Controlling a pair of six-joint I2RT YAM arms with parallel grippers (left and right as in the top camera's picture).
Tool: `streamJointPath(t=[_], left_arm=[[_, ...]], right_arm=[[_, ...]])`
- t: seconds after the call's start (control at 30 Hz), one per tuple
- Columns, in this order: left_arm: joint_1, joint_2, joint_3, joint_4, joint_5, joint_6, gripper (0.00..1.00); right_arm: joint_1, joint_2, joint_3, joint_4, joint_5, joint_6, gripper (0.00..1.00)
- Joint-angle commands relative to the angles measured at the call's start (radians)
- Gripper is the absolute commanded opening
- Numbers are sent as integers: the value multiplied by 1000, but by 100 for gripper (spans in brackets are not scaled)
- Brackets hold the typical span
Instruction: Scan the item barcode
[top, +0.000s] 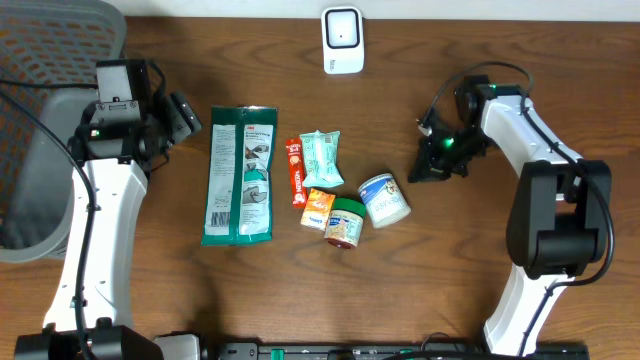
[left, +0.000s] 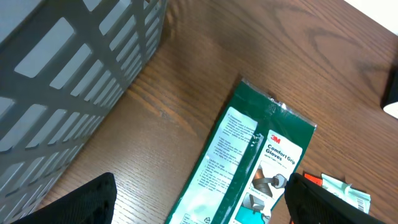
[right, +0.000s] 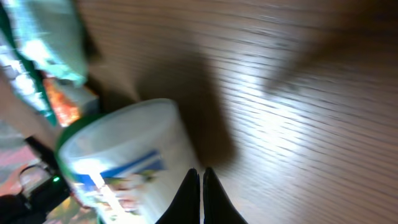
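Several items lie mid-table: a green glove package (top: 240, 175), a red stick pack (top: 294, 172), a mint packet (top: 321, 158), an orange packet (top: 318, 208), a green-lidded jar (top: 346, 222) and a white tub (top: 384, 198) on its side. A white scanner-like device (top: 342, 40) stands at the far edge. My left gripper (top: 186, 117) is open and empty, up and to the left of the glove package (left: 249, 168), with its fingertips (left: 81, 202) wide apart. My right gripper (top: 418, 174) is shut on nothing, its tips (right: 200, 186) just right of the tub (right: 124, 168).
A grey slatted basket (top: 40, 150) sits at the table's left edge, close behind my left arm, and fills the upper left of the left wrist view as basket wall (left: 56, 81). Bare wood lies between the items and the right arm.
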Motion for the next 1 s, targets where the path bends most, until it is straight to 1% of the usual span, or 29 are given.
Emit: streamJointPath(t=[0.0, 0.17, 0.23, 0.4, 0.53, 0.97], left_arm=[[3, 4, 8, -2, -9, 10, 86], [3, 4, 8, -2, -9, 10, 86], [3, 4, 8, -2, -9, 10, 86], [3, 4, 8, -2, -9, 10, 86], [3, 4, 8, -2, -9, 10, 86], [3, 4, 8, -2, -9, 10, 86]], right_arm=[[7, -6, 33, -24, -96, -20, 1], [12, -6, 33, -75, -153, -21, 1], [19, -6, 32, -88, -143, -21, 1], [48, -6, 31, -82, 14, 8, 1], [77, -6, 28, -24, 121, 101, 1], [185, -6, 29, -57, 59, 111, 1]])
